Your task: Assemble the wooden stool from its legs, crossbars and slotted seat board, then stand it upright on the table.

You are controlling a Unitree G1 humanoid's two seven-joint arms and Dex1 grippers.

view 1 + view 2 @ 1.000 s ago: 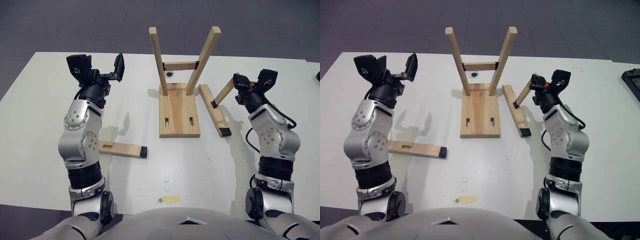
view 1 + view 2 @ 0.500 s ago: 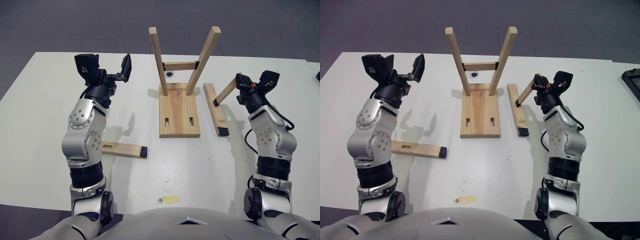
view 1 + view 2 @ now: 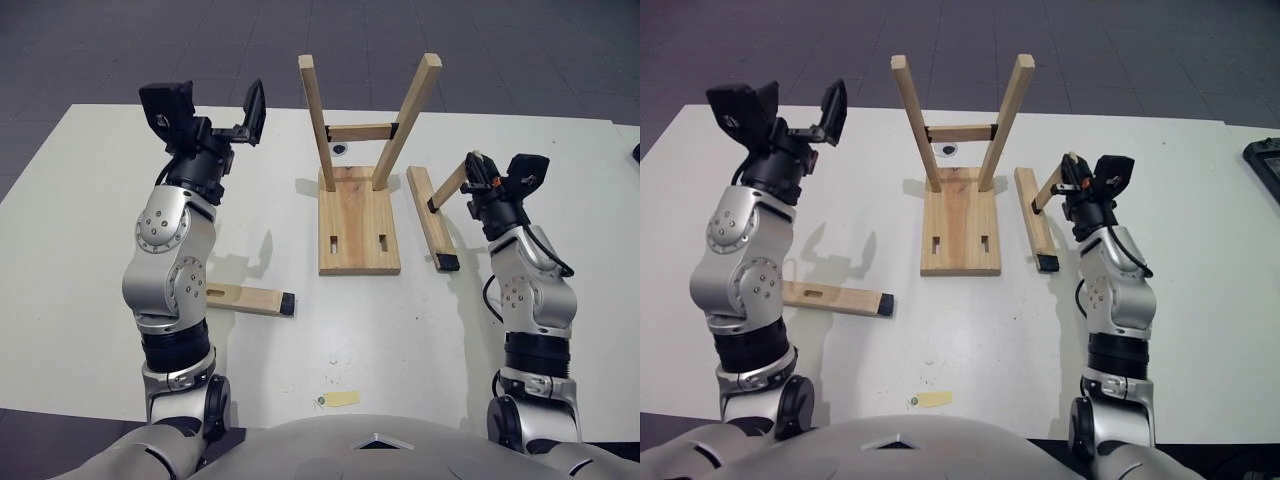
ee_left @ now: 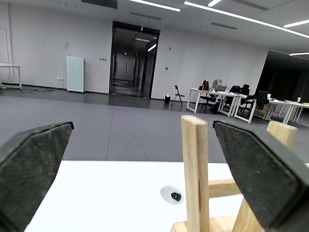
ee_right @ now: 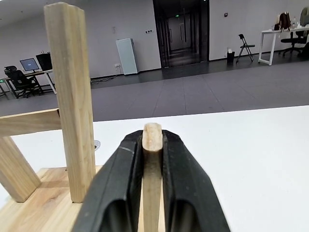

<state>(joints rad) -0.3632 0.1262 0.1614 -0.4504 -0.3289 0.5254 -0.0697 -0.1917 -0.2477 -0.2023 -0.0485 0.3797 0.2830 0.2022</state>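
Note:
The slotted seat board lies flat mid-table. Two legs stand up from its far end, joined by a crossbar. To the board's right lies a loose leg with a black end cap. A second crossbar slants up from that leg, and my right gripper is shut on its upper end. Left of the board, another slotted leg lies behind my left forearm. My left gripper is raised above the table's far left, open and holding nothing, its pads wide apart.
A small dark grommet sits in the table just behind the board. A yellow tag lies near the front edge. A dark object rests at the far right edge of the table.
My left gripper has risen and swung right, towards the standing legs, still open. My right wrist has turned and shifted slightly left with the crossbar, and the loose leg's far end has swung a little right.

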